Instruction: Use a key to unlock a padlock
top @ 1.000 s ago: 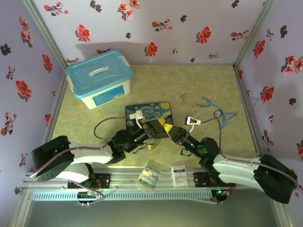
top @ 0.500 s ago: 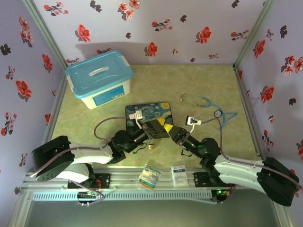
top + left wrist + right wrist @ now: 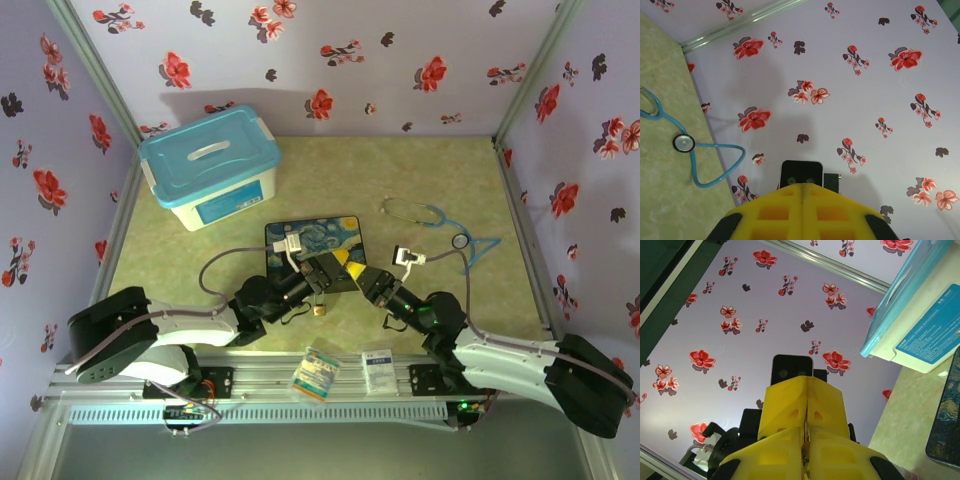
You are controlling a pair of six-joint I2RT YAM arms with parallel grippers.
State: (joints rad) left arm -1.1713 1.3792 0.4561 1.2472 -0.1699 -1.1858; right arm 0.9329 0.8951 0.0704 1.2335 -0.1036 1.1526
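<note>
The tiny brass padlock lies on the green table just below the left wrist, apart from both grippers. My left gripper and right gripper meet tip to tip over the near edge of the dark painted box. In the right wrist view my right gripper is shut on a thin metal sliver, the key, with the left gripper's yellow fingers shut right beyond it. In the left wrist view the left gripper is shut, and nothing shows between its fingers.
A white tub with a blue lid stands at the back left. A blue stethoscope lies at the right. Two small packets rest on the near rail. Flowered walls close in three sides.
Both grippers stay tip to tip. The right arm's forearm has shifted very slightly. The padlock has not moved.
</note>
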